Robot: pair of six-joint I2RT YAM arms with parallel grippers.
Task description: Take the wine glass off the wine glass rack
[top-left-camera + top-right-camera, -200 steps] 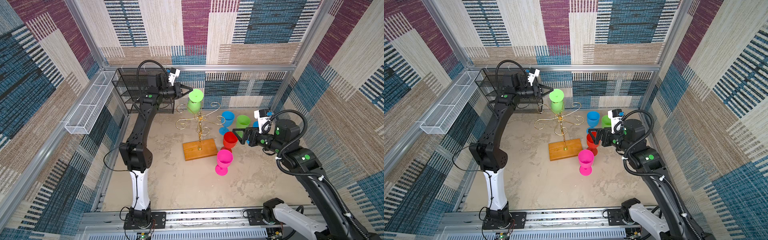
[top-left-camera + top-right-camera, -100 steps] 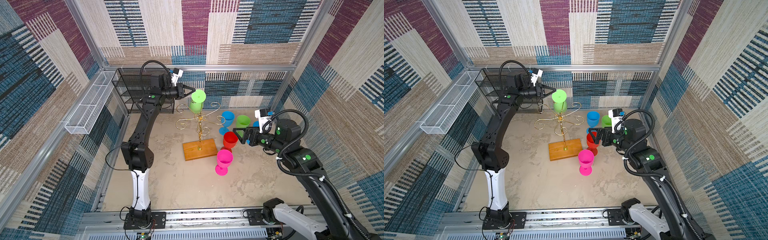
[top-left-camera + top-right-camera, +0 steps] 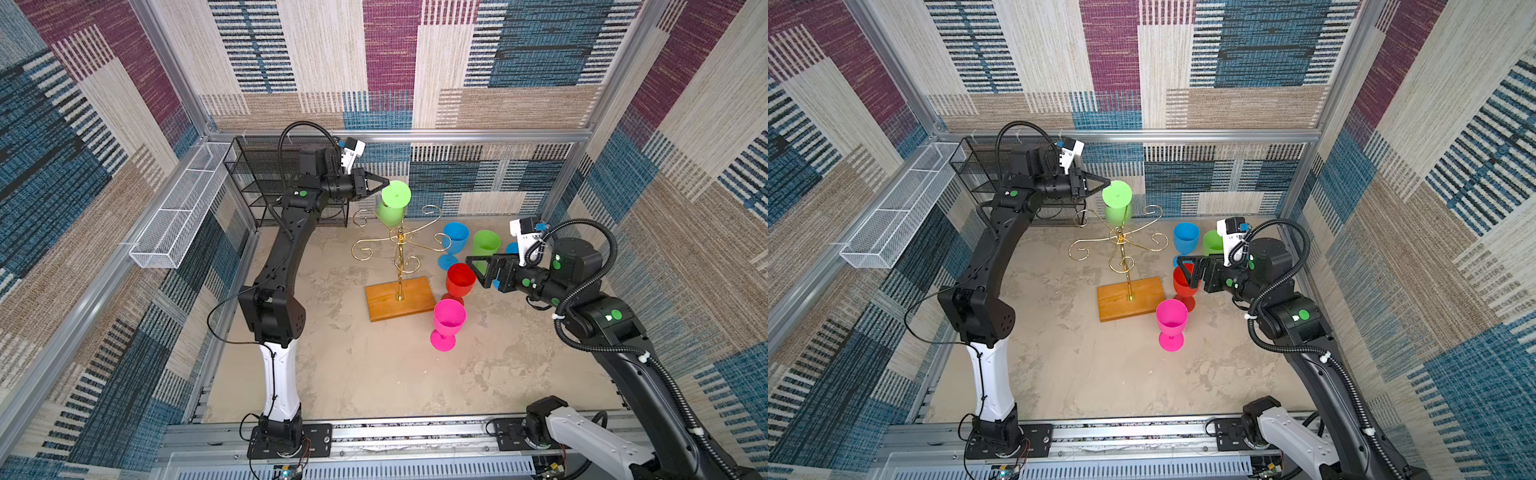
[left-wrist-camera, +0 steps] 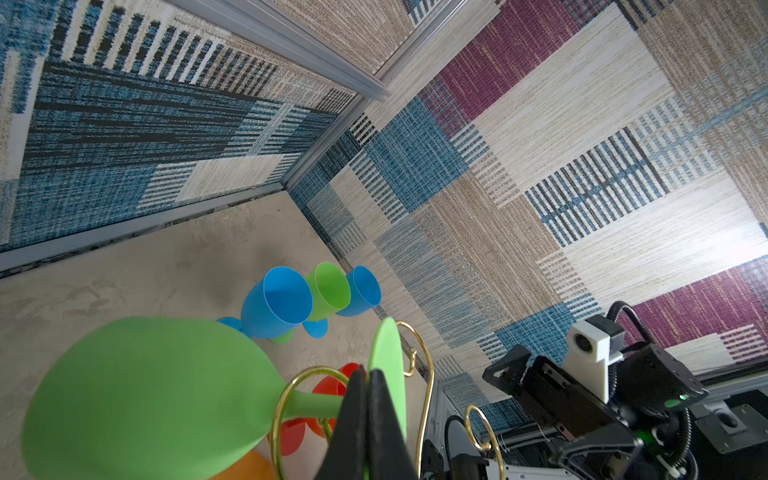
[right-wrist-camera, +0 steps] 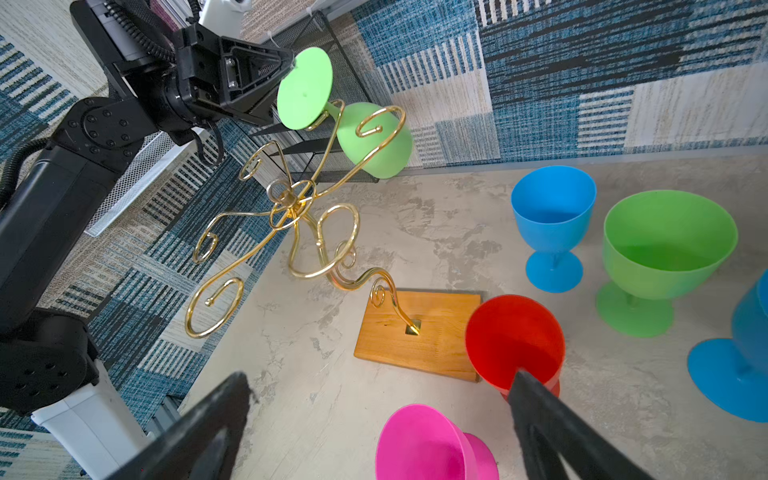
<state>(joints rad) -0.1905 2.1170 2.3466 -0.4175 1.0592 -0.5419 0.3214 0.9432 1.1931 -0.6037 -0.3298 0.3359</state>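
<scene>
While hung foot-up on rack, wine glass opaque lime green.

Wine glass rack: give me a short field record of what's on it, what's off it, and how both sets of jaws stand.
rack: wine glass rack, upright, mid-table
on rack: hanging green glass, bowl down, foot up
other scroll arms: bare
on table: blue glass, standing green glass, red glass, pink glass, second blue glass, all upright
left gripper: jaws shut, tip at the hanging glass's foot rim; pinch or mere touch unclear
right gripper: jaws open, empty, near the red glass
status: glass not yet off rack
</scene>
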